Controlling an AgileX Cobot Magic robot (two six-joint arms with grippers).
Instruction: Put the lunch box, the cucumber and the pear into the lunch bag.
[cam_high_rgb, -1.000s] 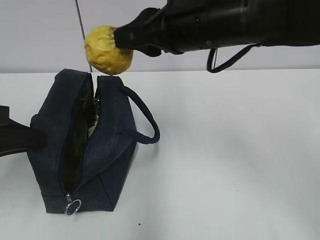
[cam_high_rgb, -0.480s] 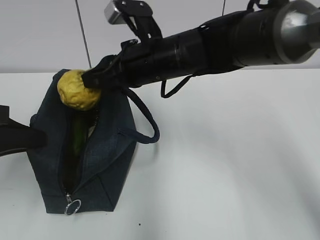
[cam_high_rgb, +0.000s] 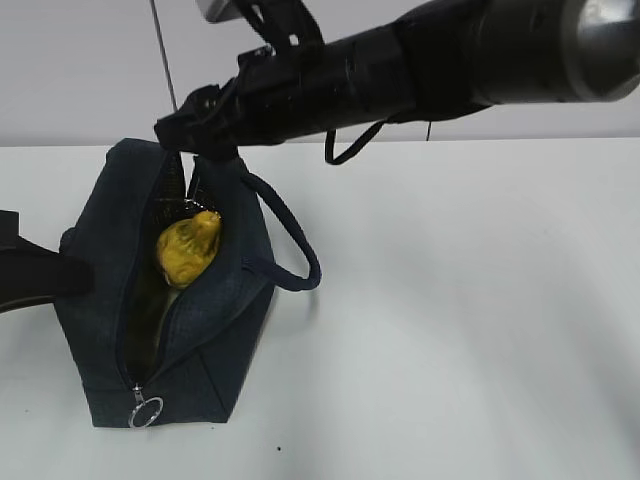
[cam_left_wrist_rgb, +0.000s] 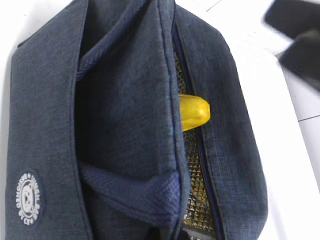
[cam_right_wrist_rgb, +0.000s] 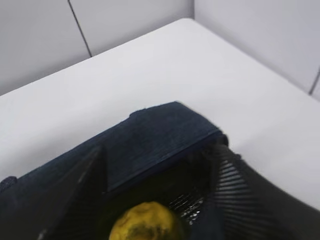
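The navy lunch bag (cam_high_rgb: 100, 250) stands unzipped on the white table. The yellow pear (cam_high_rgb: 188, 248) lies loose in its opening, and also shows in the left wrist view (cam_left_wrist_rgb: 192, 112) and the right wrist view (cam_right_wrist_rgb: 145, 222). My right gripper (cam_high_rgb: 190, 125) hangs open and empty just above the bag's far end, with the pear below its jaws (cam_right_wrist_rgb: 157, 167). My left gripper (cam_high_rgb: 85, 280) is at the bag's left side, shut on the bag's rim beside a handle (cam_left_wrist_rgb: 135, 192). The lunch box and cucumber are hidden; a pale green patch shows under the pear.
The bag's right loop handle (cam_high_rgb: 290, 240) sticks out over the table. The zipper's ring pull (cam_high_rgb: 146, 412) hangs at the near end. Foil lining (cam_left_wrist_rgb: 192, 200) shows in the opening. The white table (cam_high_rgb: 470, 320) stretches right of the bag, with a wall behind.
The right gripper carried the pear down and left to the bag's opening and let go. The pear now lies inside the bag. The left arm has not moved.
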